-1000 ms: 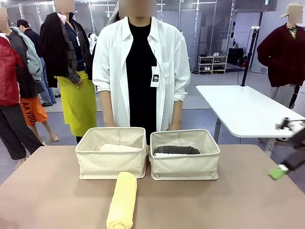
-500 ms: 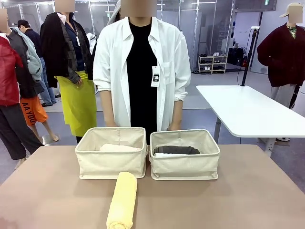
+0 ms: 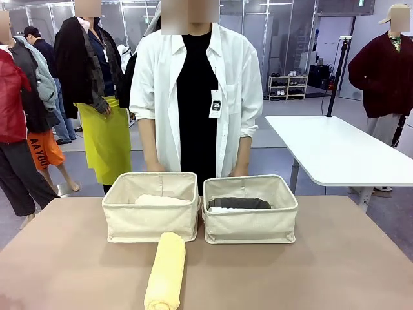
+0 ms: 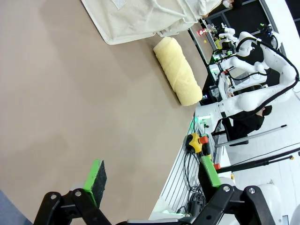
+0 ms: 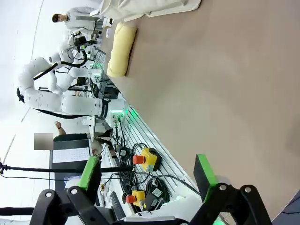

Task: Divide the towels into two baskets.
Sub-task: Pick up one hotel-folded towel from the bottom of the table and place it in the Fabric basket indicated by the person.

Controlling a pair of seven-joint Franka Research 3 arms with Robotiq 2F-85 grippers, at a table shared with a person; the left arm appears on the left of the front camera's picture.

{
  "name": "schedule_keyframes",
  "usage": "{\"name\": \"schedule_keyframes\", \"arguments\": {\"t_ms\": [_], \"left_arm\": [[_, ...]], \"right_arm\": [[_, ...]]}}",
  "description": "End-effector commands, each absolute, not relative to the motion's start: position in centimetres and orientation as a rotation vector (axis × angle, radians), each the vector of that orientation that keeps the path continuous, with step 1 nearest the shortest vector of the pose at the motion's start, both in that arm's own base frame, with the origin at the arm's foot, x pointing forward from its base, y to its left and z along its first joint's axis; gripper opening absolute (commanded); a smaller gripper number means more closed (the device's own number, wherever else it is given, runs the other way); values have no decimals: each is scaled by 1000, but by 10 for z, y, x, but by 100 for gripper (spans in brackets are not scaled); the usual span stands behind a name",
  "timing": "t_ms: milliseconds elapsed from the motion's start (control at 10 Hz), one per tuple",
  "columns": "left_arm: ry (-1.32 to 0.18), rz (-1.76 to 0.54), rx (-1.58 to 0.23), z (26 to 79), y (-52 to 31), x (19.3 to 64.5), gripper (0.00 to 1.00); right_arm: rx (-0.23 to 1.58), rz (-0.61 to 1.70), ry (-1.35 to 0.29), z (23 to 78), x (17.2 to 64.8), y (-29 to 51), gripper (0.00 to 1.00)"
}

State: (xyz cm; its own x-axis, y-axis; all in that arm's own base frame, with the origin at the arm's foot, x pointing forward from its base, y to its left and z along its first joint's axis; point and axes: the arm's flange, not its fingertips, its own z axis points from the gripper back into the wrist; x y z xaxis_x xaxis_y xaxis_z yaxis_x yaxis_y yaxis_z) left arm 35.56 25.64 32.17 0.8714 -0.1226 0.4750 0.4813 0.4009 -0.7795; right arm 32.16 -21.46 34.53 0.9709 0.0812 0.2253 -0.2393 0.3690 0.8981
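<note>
right pincer (image 5: 147,173) withdrawn, yellow towel (image 3: 165,271) unmoved

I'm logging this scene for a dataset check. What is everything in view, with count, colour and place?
yellow towel: one, yellow, rolled, on the table in front of the left basket.
left basket: one, beige; holds a pale towel.
right basket: one, beige; holds a dark grey towel over a white towel.
table: one, brown.
white table: one, behind, right.
person: one, white shirt, behind the baskets.
left gripper: open, above the table edge.
right gripper: open, above the table edge.
</note>
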Motion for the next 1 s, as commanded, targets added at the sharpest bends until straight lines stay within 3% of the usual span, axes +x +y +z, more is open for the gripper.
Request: {"name": "schedule_keyframes", "arguments": {"t_ms": [0,900], "left_arm": [[-367,-396,-1099,325,257,351,100],[-367,-396,-1099,325,257,351,100]], "right_arm": [[1159,228,-143,351,318,-215,100],[1159,228,-143,351,318,-215,100]]}}
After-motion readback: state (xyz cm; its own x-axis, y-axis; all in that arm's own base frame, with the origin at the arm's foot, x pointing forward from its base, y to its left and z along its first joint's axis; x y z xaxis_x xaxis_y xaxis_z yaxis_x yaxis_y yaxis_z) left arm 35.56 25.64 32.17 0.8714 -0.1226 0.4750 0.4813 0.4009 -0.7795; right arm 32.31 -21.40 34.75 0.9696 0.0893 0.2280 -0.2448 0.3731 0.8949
